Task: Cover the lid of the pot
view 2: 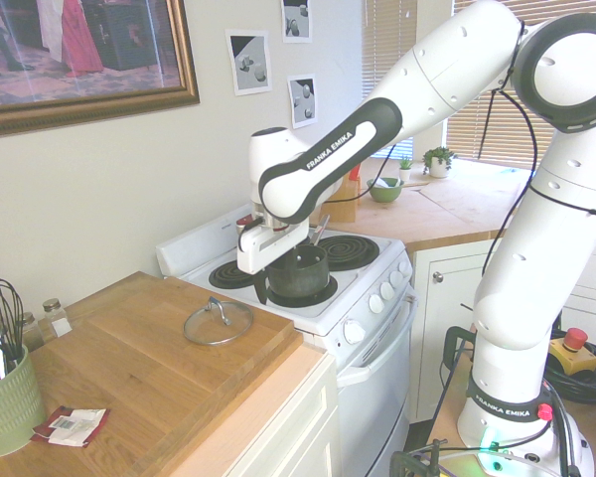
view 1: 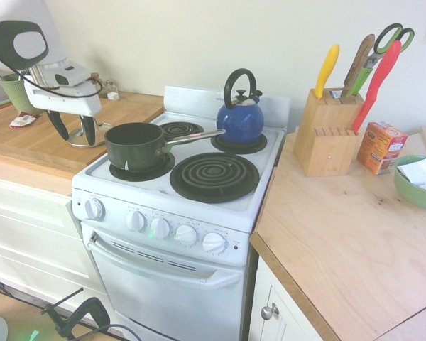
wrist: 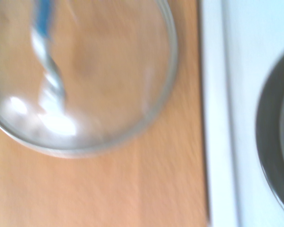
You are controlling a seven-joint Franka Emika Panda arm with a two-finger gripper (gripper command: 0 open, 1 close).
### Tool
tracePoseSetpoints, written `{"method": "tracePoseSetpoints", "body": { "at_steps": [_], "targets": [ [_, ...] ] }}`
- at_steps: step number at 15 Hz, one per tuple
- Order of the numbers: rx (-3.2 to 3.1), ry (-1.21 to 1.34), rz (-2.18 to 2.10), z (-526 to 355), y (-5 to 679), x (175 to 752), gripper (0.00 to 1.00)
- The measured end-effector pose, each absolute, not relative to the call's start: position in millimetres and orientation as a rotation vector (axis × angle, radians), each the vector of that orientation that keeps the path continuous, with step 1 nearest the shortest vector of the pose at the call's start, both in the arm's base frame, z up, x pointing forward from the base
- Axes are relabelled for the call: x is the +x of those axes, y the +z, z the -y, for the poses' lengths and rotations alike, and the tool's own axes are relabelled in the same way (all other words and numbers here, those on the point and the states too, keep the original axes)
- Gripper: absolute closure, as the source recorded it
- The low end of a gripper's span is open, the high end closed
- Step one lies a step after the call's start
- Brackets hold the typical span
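Going left to right in the first exterior view, a green ribbed pot of utensils (view 2: 10, 405) stands toward the back of the wooden counter (view 1: 129, 106), a red-and-white packet (view 1: 23, 121) beside it. The gripper (view 1: 72, 135) hangs over the counter near its stove-side edge, fingers spread, holding nothing. The glass lid (view 2: 219, 321) lies on that counter by the same edge, handle up, below and close to the gripper. "FRANKA EMIKA" is written on the arm (view 2: 343, 159). The dark saucepan (view 1: 135, 147) sits uncovered on the stove's (view 1: 165, 186) front-left burner, its silver handle pointing toward the blue kettle (view 1: 240, 121) on the back-right one. Right of the stove, a knife block (view 1: 329, 135), an orange box (view 1: 381, 148) and a green bowl (view 1: 420, 186) stand on the other counter (view 1: 355, 220). The saucepan is just beside the lid's counter; nothing stands between them.
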State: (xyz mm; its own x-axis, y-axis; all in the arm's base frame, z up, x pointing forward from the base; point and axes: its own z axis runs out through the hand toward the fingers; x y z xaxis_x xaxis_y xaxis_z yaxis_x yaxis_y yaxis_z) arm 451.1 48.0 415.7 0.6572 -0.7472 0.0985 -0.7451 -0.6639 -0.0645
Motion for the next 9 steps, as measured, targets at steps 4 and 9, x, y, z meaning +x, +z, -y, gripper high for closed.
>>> {"method": "tracePoseSetpoints", "body": {
  "at_steps": [4,9],
  "targets": [
    [-2.805,-0.213,-1.341,-80.0,429.8,490.2,0.00],
    [-2.799,-0.180,-1.326,-104.1,424.3,554.0,0.00]
  ]
}}
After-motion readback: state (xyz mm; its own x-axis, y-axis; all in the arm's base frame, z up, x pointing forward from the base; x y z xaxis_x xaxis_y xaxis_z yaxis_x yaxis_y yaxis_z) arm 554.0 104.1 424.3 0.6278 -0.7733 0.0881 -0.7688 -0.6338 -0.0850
